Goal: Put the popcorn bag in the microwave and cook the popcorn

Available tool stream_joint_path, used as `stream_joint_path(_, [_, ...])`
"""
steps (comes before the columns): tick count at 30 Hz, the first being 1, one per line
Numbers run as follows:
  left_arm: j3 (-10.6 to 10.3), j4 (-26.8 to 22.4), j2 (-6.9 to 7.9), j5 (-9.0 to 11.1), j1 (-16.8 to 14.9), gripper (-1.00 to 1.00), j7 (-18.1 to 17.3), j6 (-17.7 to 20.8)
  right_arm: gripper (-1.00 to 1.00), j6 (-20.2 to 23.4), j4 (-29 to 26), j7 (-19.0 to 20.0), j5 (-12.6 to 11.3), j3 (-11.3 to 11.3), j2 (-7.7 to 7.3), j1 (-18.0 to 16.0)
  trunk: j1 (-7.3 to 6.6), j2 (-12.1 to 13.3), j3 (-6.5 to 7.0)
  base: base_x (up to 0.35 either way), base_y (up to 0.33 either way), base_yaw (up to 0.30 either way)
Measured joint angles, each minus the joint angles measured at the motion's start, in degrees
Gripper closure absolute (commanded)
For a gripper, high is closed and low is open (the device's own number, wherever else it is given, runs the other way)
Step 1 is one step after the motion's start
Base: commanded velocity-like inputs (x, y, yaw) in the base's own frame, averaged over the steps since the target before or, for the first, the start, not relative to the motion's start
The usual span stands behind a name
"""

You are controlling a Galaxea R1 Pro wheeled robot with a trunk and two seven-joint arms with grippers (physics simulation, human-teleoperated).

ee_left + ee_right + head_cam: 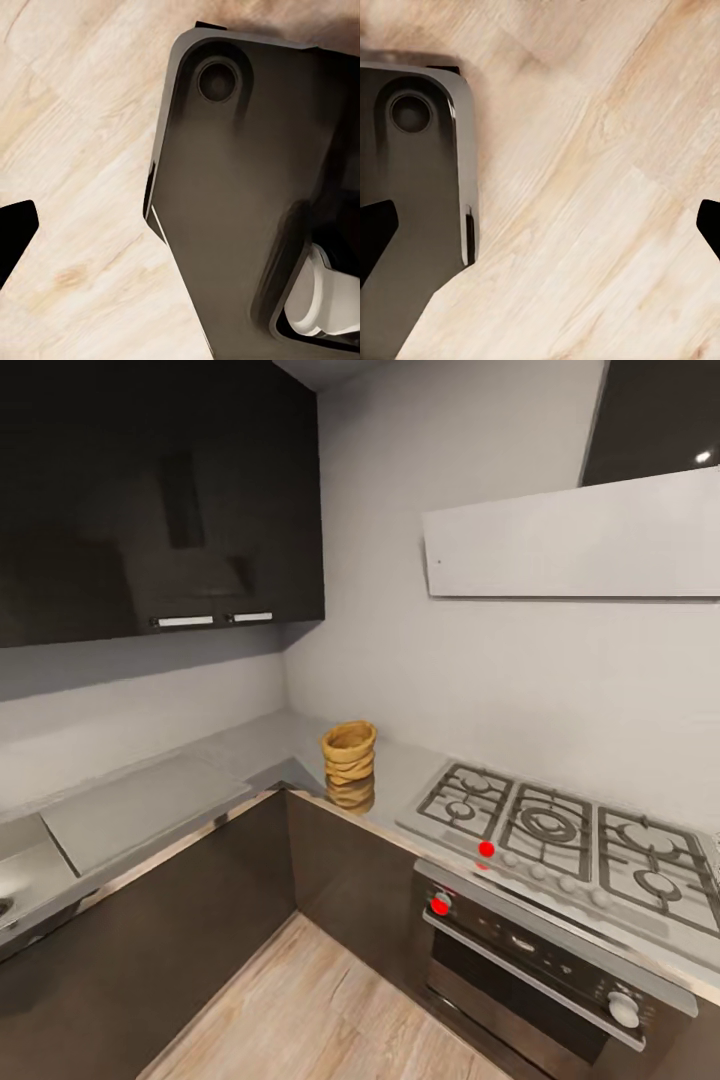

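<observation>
From my head camera I see the popcorn bag (349, 752) standing upright on the countertop (250, 750), in the corner where the 2 runs of worktop meet. Its rolled rim is open at the top, and its reflection shows on the metal beneath. The gas hob (560, 830) lies just beside it, with the built-in oven (540, 970) below and dark wall cabinets (150, 500) above.

My right gripper (540, 225) hangs over the wooden floor (600, 150), its fingers spread wide apart. Of my left gripper only 1 fingertip (15, 232) shows, so I cannot tell how its jaws stand. My dark base (247, 187) sits beneath both wrists.
</observation>
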Motion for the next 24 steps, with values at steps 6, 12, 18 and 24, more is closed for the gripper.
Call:
stream_joint_path(6, [0.00, -0.01, 0.00, 0.00, 0.01, -1.00, 0.00, -0.06, -1.00, 0.02, 0.03, 0.00, 0.00, 0.00, -0.02, -0.01, 0.00, 0.00, 0.00, 0.250, 0.254, -0.275])
stream_joint_path(12, [0.00, -0.01, 0.00, 0.00, 0.00, -1.00, 0.00, -0.07, -1.00, 0.02, 0.05, 0.00, 0.02, 0.00, -0.01, -0.04, 0.00, 0.00, 0.00, 0.246, 0.255, -0.275])
stream_joint_path(18, [0.00, 0.00, 0.00, 0.00, 0.01, -1.00, 0.00, -0.22, -1.00, 0.00, 0.02, 0.00, 0.01, 0.00, 0.00, -0.04, 0.00, 0.00, 0.00, 0.240, 0.256, -0.275])
stream_joint_path(24, [0.08, -0.01, -0.06, 0.00, -0.02, -1.00, 0.00, -0.23, -1.00, 0.00, 0.00, 0.01, 0.01, 0.00, 0.00, -0.02, 0.02, 0.01, 0.00, 0.176, 0.266, -0.275])
